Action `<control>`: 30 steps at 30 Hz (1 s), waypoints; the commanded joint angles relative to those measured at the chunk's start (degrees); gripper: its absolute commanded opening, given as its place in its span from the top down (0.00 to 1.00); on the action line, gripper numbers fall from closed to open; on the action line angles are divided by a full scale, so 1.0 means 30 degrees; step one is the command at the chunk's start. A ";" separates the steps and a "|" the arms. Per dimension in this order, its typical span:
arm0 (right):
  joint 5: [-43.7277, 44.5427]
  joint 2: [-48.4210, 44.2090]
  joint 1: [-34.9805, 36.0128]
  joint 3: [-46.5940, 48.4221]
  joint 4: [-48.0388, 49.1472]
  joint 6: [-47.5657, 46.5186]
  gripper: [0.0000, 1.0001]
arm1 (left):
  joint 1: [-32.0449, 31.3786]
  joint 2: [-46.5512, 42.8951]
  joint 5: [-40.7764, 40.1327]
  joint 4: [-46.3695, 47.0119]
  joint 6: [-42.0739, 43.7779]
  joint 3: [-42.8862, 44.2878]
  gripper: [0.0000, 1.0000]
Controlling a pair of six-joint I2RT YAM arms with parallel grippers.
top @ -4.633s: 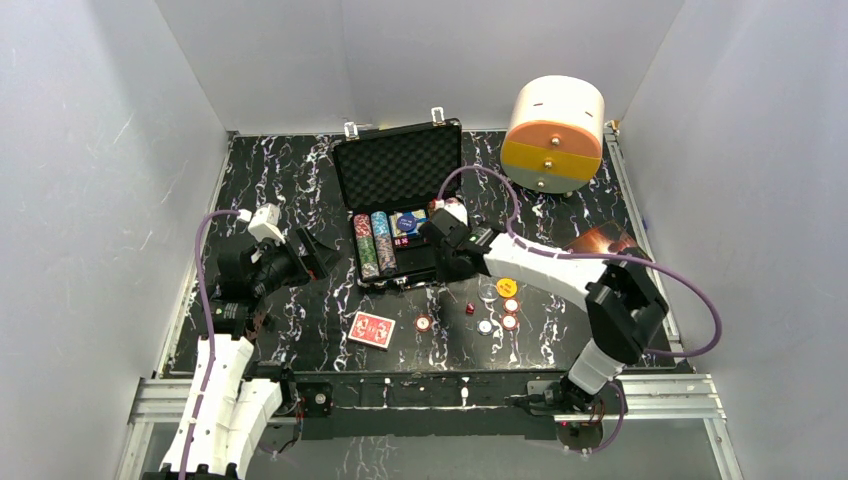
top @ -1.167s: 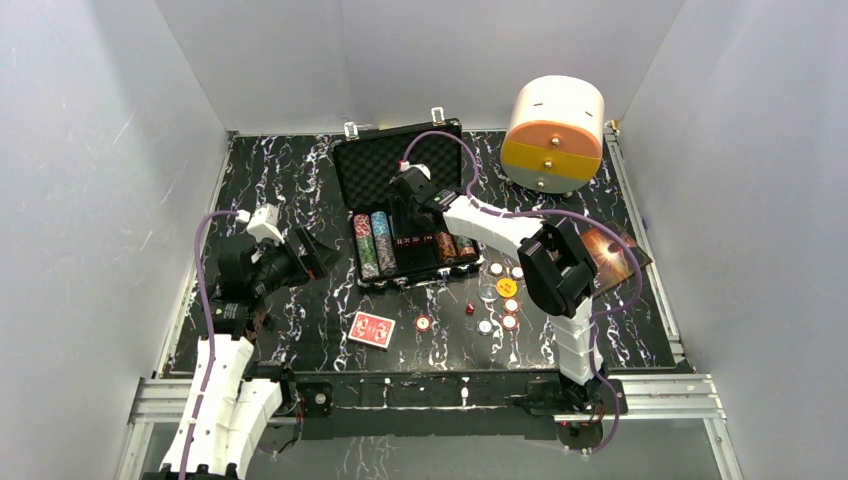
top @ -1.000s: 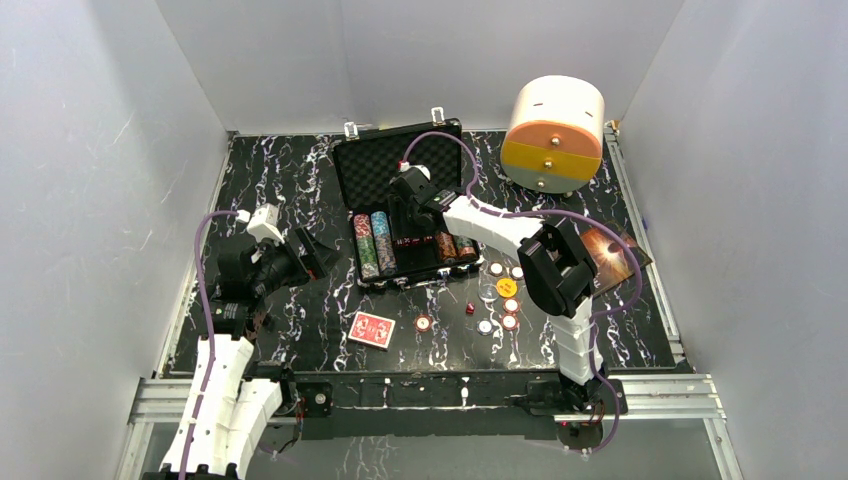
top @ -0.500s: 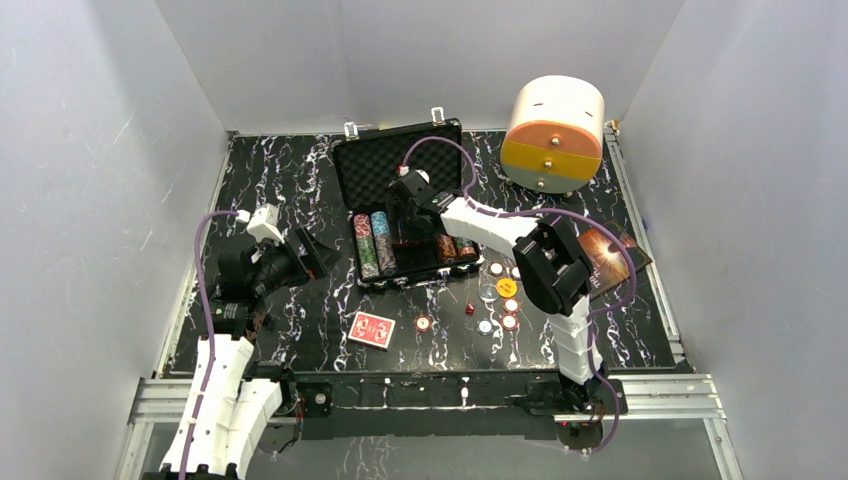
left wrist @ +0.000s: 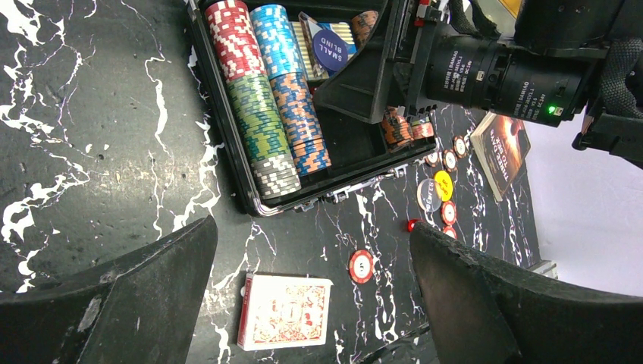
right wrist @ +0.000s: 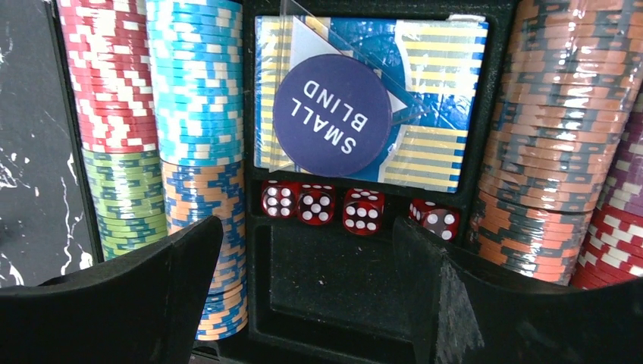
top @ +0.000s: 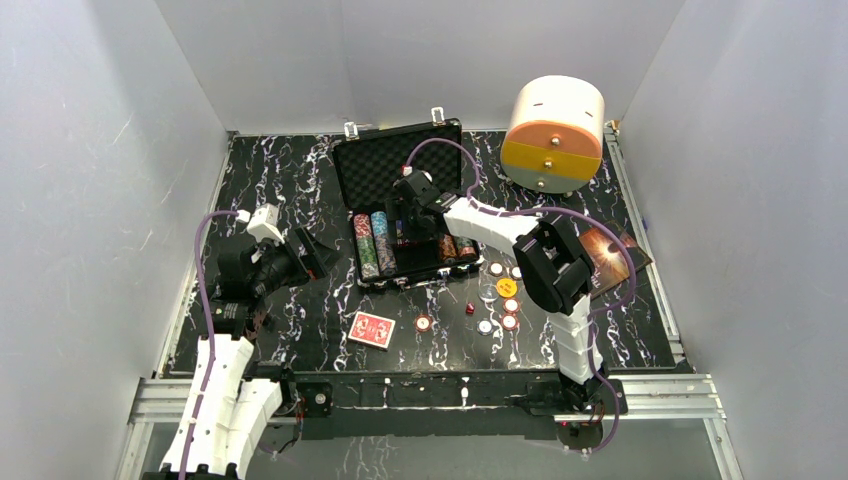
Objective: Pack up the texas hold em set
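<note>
The black briefcase (top: 392,165) lies open at the table's back middle, its rim (left wrist: 227,144) showing in the left wrist view. Inside are rows of striped chips (right wrist: 197,91), a blue "small blind" disc (right wrist: 331,114) on a striped card pack, and several red dice (right wrist: 318,203). My right gripper (right wrist: 307,227) hangs open over the bare slot just below the dice, holding nothing. My left gripper (left wrist: 311,231) is open above the table, left of the case. On the table lie a red-backed deck (top: 372,329), loose chips (top: 510,305), one red die (top: 469,308) and a yellow disc (top: 506,287).
A white-and-orange cylindrical drawer box (top: 553,135) stands at the back right. A brown book (top: 605,250) lies right of the case, partly under my right arm. One chip (left wrist: 361,265) sits alone beside the deck. White walls close in three sides.
My right arm swung from the case's front right corner to over its middle. In the last second its jaws widened above the dice slot. The left arm has not moved.
</note>
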 commanded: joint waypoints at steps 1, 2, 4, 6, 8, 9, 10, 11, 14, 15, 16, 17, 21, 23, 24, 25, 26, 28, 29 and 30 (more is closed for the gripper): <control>-0.0690 -0.0147 0.0017 -0.0129 0.1009 0.0263 0.09 | 0.0086 -0.0039 0.0069 -0.0270 -0.0017 0.0283 0.02; -0.0769 -0.0161 0.0019 -0.0169 0.1086 0.0265 0.09 | 0.0081 -0.0039 0.0062 -0.0271 -0.0017 0.0298 0.02; -0.0965 -0.0175 0.0030 -0.0269 0.1289 0.0265 0.09 | 0.0080 -0.0039 0.0067 -0.0271 -0.0017 0.0298 0.02; -0.1130 -0.0149 0.0026 -0.0248 0.1346 0.0280 0.09 | 0.0081 -0.0039 0.0065 -0.0263 -0.0017 0.0280 0.02; -0.1210 -0.0103 0.0003 -0.0246 0.1373 0.0337 0.09 | 0.0089 -0.0039 0.0067 -0.0270 -0.0017 0.0280 0.02; -0.1281 -0.0049 -0.0009 -0.0224 0.1376 0.0366 0.09 | 0.0074 -0.0039 0.0069 -0.0263 -0.0017 0.0294 0.01; -0.1334 -0.0017 -0.0025 -0.0218 0.1377 0.0380 0.09 | 0.0087 -0.0043 0.0062 -0.0270 -0.0017 0.0281 0.02; -0.1410 0.0024 -0.0012 -0.0217 0.1377 0.0408 0.09 | 0.0088 -0.0040 0.0057 -0.0271 -0.0002 0.0294 0.02; -0.1412 0.0186 -0.0039 -0.0159 0.1293 0.0468 0.08 | 0.0088 -0.0067 0.0041 -0.0283 0.0013 0.0283 0.02; -0.1416 0.0218 -0.0040 -0.0158 0.1290 0.0485 0.08 | 0.0074 -0.0076 0.0032 -0.0298 0.0013 0.0284 0.02; -0.1391 0.0255 -0.0040 -0.0158 0.1241 0.0498 0.08 | 0.0083 -0.0070 0.0024 -0.0300 0.0013 0.0280 0.02; -0.1359 0.0285 -0.0040 -0.0133 0.1206 0.0499 0.07 | 0.0088 -0.0069 0.0034 -0.0300 0.0013 0.0279 0.02; -0.1355 0.0430 -0.0040 -0.0029 0.1132 0.0456 0.06 | 0.0088 -0.0084 -0.0001 -0.0300 0.0013 0.0295 0.02; -0.1426 0.0491 -0.0040 0.0045 0.1060 0.0418 0.05 | 0.0089 -0.0069 -0.0018 -0.0299 0.0013 0.0308 0.02; -0.1488 0.0498 -0.0051 0.0047 0.1055 0.0412 0.04 | 0.0089 -0.0069 -0.0022 -0.0307 0.0013 0.0331 0.02; -0.1514 0.0498 -0.0048 0.0047 0.1055 0.0397 0.03 | 0.0078 -0.0069 -0.0038 -0.0301 0.0013 0.0308 0.02; -0.1542 0.0499 -0.0041 0.0047 0.1062 0.0410 0.02 | 0.0073 -0.0069 -0.0021 -0.0300 0.0013 0.0320 0.02; -0.1802 0.0477 -0.0064 0.0005 0.1159 0.0410 0.02 | 0.0088 -0.0069 -0.0051 -0.0317 0.0013 0.0305 0.02; -0.1956 0.0470 -0.0068 -0.0024 0.1247 0.0411 0.02 | 0.0089 -0.0069 -0.0048 -0.0328 0.0013 0.0316 0.02; -0.2063 0.0469 -0.0069 -0.0061 0.1320 0.0448 0.02 | 0.0089 -0.0069 -0.0063 -0.0329 0.0013 0.0324 0.01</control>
